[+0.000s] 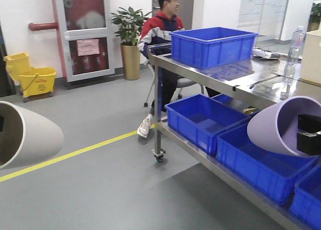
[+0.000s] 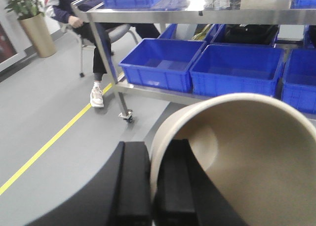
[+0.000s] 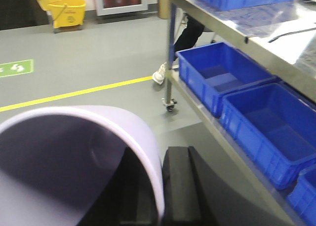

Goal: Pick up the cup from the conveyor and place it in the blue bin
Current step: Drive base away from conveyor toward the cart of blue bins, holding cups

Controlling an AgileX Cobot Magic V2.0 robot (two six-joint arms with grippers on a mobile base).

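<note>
My left gripper (image 2: 150, 154) is shut on the rim of a beige cup (image 2: 247, 152), one finger inside the wall and one outside. The same cup (image 1: 25, 134) lies on its side in the air at the left edge of the front view. My right gripper (image 3: 159, 169) is shut on the rim of a lavender cup (image 3: 59, 157) in the same way. In the front view this cup (image 1: 273, 127) hangs tilted by the steel rack, and the right gripper (image 1: 307, 133) shows inside its mouth. The conveyor is out of view.
A steel wheeled rack (image 1: 210, 79) stands on the right, with a ribbed blue crate (image 1: 213, 46) on top and several blue shelf crates (image 1: 200, 119) below. A seated person (image 1: 163, 29) is behind it. A yellow floor line (image 1: 75, 152) crosses the grey floor; a yellow mop bucket (image 1: 35, 79) stands far left.
</note>
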